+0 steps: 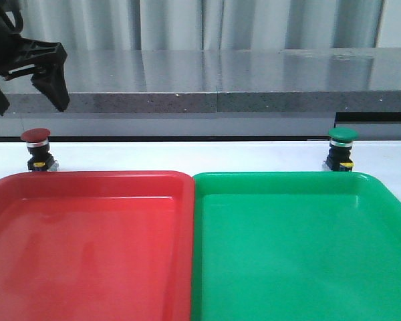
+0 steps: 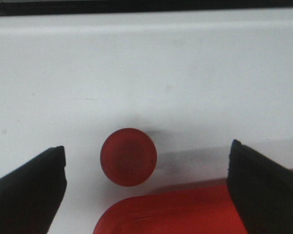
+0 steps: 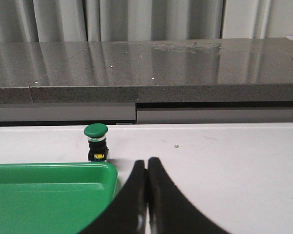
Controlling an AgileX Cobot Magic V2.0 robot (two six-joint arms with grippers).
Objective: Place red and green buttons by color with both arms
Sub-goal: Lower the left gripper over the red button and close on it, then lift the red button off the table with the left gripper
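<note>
My left gripper (image 1: 30, 100) hangs above the far left part of the white table (image 1: 187, 155), jaws spread wide and holding nothing, and the small push switch with the dark red mushroom cap (image 1: 36, 136) stands upright on the table beneath it, just behind the far left corner of the large red plastic tray (image 1: 87, 247). In my left wrist view the round red cap (image 2: 128, 157) sits between my two black fingers (image 2: 27, 187), somewhat nearer one of them, with clear table on either side, so the switch's long axis runs straight up toward me and I judge the coming move to be a plain descent with a small sideways correction to centre the cap before closing. My right gripper (image 3: 147, 195) has its jaws pressed together and empty, well above the table by the near corner of the large green plastic tray (image 3: 44, 195); the dark green capped switch (image 3: 96, 130) stands upright beyond that tray, well apart from my right fingers, behind the tray's far right corner in the front view. Both trays hold nothing yet
</note>
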